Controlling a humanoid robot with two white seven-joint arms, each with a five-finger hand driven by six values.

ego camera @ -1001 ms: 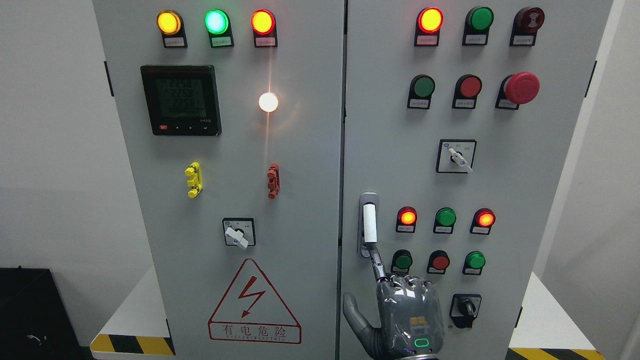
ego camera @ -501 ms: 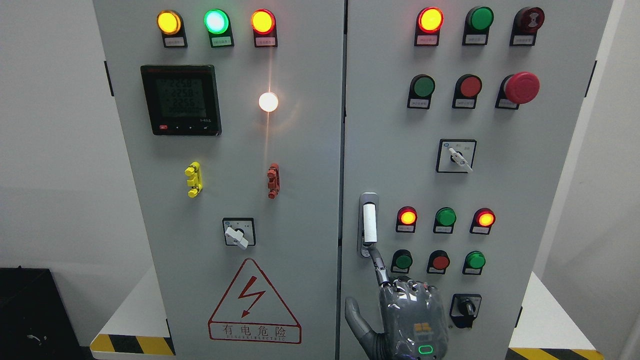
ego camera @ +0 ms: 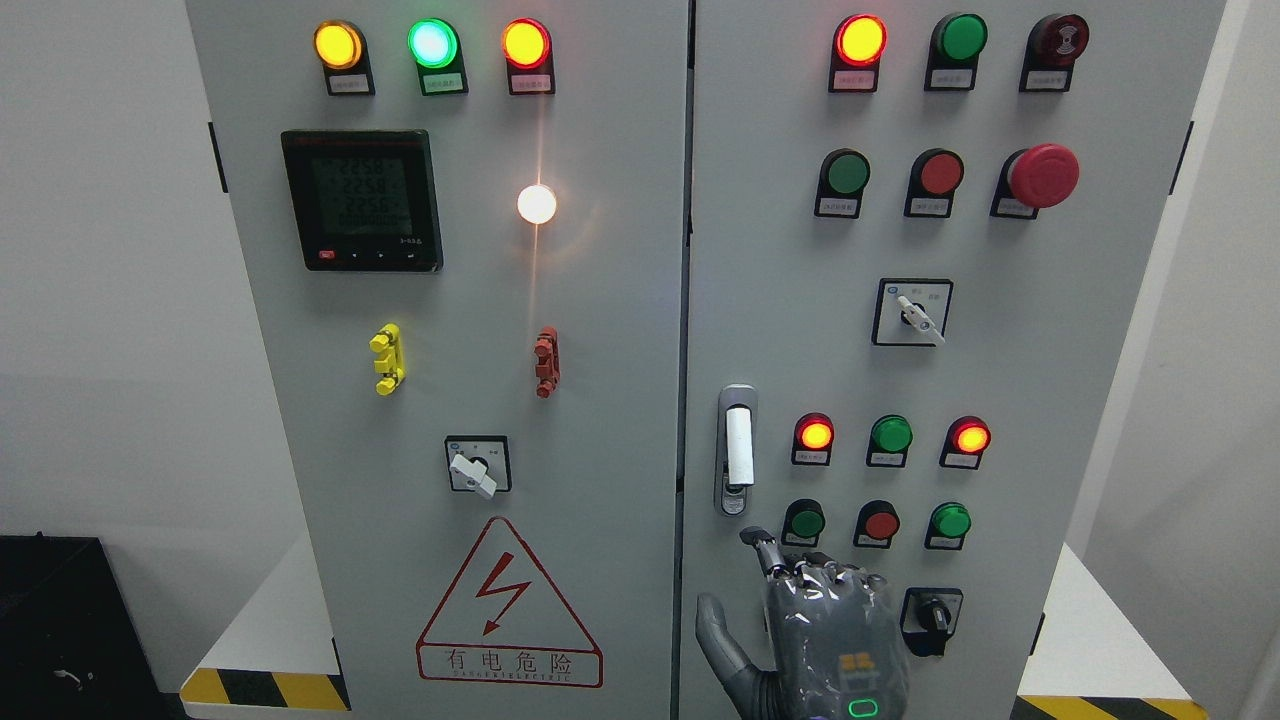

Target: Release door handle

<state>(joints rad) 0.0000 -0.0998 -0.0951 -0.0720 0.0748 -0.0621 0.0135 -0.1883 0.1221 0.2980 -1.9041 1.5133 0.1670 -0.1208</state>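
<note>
Dropped lower and slid slightly right since the earlier frames: grey, plastic-wrapped right hand [ego camera: 825, 640], index fingertip [ego camera: 752, 537] now clear of the white bar-shaped door handle [ego camera: 739, 446] instead of touching its lower end. Holds nothing; index finger part-extended toward the panel, remaining fingers curled at the knuckles, thumb splayed out to the left. No left hand in view.

Handle upright in its chrome recessed plate [ego camera: 737, 395], on the left edge of the grey steel right-hand cabinet door [ego camera: 1000, 380], just left of the lit red indicator lamp [ego camera: 815, 435] and above the hand. Looks rigid and smooth, probably slippery plastic on a stiff latch; best taken, if needed again, by hooking behind the lower free end of the bar rather than pinching its face. Release appears essentially done, with only clearing away from the round green pushbutton [ego camera: 805, 521] close by remaining.
</note>
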